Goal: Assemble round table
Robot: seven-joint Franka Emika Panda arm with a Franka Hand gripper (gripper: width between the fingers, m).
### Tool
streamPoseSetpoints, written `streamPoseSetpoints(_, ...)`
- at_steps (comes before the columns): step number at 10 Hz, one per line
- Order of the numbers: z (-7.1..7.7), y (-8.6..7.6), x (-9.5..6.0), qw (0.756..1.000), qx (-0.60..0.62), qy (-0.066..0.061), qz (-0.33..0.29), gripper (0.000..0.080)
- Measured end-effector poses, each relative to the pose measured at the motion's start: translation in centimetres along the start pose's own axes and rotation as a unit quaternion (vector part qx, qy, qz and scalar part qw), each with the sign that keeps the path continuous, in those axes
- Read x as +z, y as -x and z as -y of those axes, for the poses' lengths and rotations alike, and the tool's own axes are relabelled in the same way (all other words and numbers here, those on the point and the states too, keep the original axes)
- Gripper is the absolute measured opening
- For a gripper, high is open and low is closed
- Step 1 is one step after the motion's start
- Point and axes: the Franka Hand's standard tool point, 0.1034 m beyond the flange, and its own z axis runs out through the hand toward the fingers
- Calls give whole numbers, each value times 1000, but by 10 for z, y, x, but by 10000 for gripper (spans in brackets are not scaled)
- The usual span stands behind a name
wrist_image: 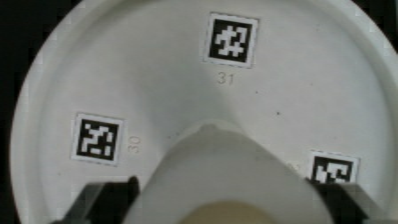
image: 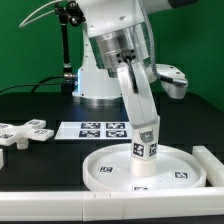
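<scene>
The large rimmed round disc [image: 110, 170] lies flat on the black table at the front. In the wrist view the disc [wrist_image: 178, 90] fills the picture and shows three square tags. My gripper [image: 139, 104] is shut on the short cylindrical leg [image: 145, 148], which carries tags and stands upright. The leg's lower end is at the middle of the disc. In the wrist view the leg [wrist_image: 222, 165] sits between my dark fingers [wrist_image: 102, 200], with the gripper [wrist_image: 222, 207] closed round it. The cross-shaped foot piece [image: 24, 132] lies apart at the exterior view's left.
The marker board [image: 100, 128] lies flat behind the disc, in front of the robot base. A long white bar [image: 214, 166] lies along the disc's side at the exterior view's right. A white edge runs along the table's front.
</scene>
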Motion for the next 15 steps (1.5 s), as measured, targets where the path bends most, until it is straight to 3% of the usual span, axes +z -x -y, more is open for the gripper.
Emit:
streamPoseSetpoints(1, 0, 0, 0, 1000, -20, 1, 0, 587)
streamPoseSetpoints(2, 1, -1, 0, 999, -42, -3, -1, 638)
streamPoseSetpoints(3, 2, -4, 0, 998, -65, -8, -5, 638)
streamPoseSetpoints(7, 1, -4, 1, 973, -232, -5, -7, 649)
streamPoseSetpoints(8, 3, -2, -2, 950, -310, 10, -17, 649)
streamPoseSetpoints(11, 5, 3, -3, 876, -480, 30, -36, 649)
streamPoseSetpoints(15, 6, 3, -3, 806, -590, 36, -34, 649)
